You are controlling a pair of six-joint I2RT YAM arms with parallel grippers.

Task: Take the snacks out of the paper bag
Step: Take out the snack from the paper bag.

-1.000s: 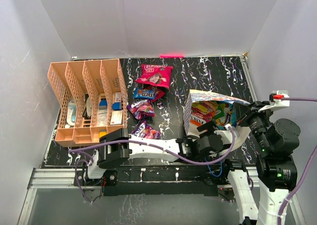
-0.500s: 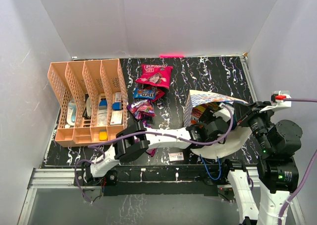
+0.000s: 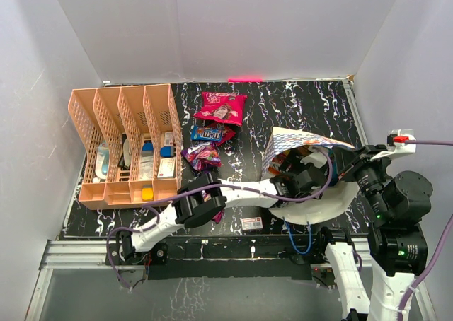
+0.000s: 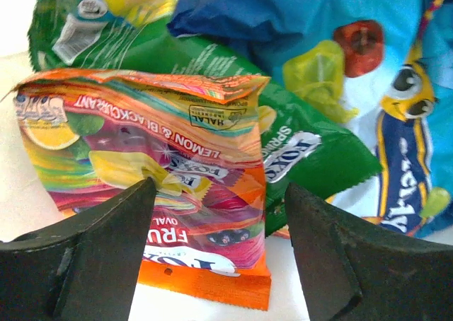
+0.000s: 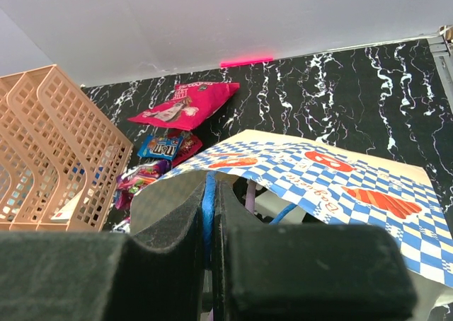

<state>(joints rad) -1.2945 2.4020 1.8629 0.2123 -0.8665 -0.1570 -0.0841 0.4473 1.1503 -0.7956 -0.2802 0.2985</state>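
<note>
Left pincer (image 4: 218, 197) dives deeper into the paper bag (image 3: 301, 138), spread around an orange snack (image 4: 141, 144); right pincer (image 5: 211, 187) grips its cord (image 5: 208, 209), propping it.

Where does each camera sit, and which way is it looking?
Top external: above, behind the arms, looking down at the table; both arms show.
Left wrist: inside the paper bag, facing an orange packet between its open fingers.
Right wrist: looks over the bag to the rack; fingers pinch its blue handle.
Shared: top and right wrist show the pink packet.
</note>
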